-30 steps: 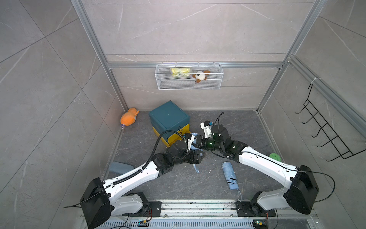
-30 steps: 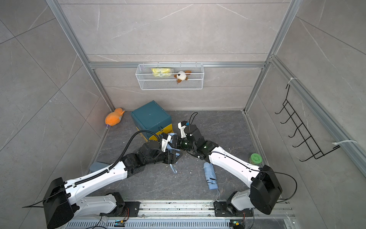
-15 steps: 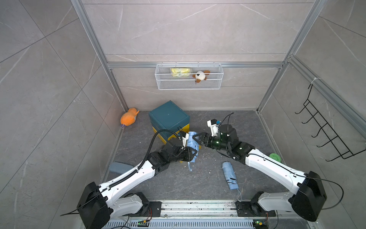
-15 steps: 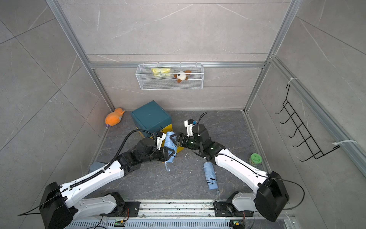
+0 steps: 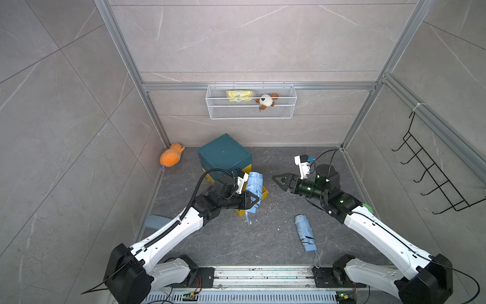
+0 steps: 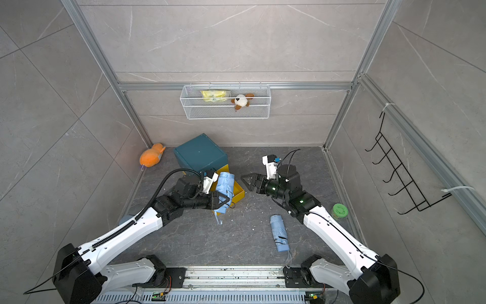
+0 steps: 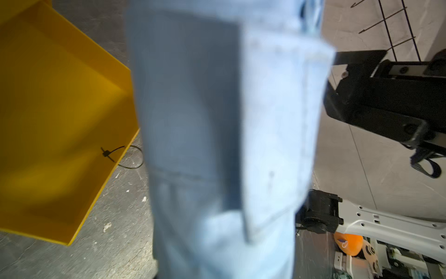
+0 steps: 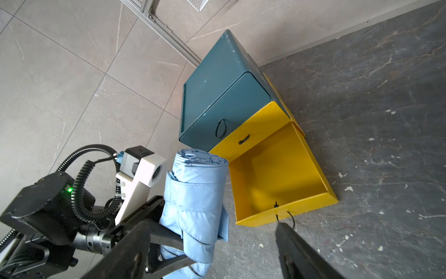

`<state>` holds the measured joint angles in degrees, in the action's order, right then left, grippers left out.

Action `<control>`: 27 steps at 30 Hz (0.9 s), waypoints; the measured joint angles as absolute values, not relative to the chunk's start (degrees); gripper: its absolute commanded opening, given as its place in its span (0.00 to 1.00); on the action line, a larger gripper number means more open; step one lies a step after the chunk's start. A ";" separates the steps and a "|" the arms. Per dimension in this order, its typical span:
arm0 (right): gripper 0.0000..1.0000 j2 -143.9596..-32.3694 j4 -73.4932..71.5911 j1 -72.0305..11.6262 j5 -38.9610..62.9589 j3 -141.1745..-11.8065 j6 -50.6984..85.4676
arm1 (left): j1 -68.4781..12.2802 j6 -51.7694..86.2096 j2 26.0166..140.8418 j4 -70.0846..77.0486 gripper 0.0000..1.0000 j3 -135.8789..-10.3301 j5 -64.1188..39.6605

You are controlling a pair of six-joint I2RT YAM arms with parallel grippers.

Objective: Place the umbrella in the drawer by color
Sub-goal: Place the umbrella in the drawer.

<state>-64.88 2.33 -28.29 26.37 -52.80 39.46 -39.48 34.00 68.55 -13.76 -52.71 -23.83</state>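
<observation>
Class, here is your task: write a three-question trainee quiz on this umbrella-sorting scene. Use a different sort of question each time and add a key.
1. True or false: the left end effector is shut on a light blue folded umbrella.
2. What colour is the open drawer? A) teal B) yellow C) orange
3. Fill in: the second umbrella lies on the ____.

Key: 1 true; 2 B; 3 floor.
</observation>
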 measured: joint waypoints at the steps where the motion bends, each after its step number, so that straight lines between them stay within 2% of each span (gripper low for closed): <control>1: 0.85 -65.04 2.33 -28.05 27.42 -52.80 39.24 | -39.48 33.80 69.28 -13.76 0.30 -53.21 -24.84; 9: 0.87 -65.36 1.83 -27.73 33.87 -51.86 38.15 | -39.48 32.23 74.46 -14.94 0.31 -57.01 -31.33; 27: 0.85 -71.16 -5.89 -27.70 37.80 -49.30 40.97 | -39.48 31.44 78.06 -14.13 0.32 -58.59 -42.68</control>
<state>-71.16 -5.89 -27.70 37.80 -49.30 40.97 -39.48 31.44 78.06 -14.13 -58.59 -42.68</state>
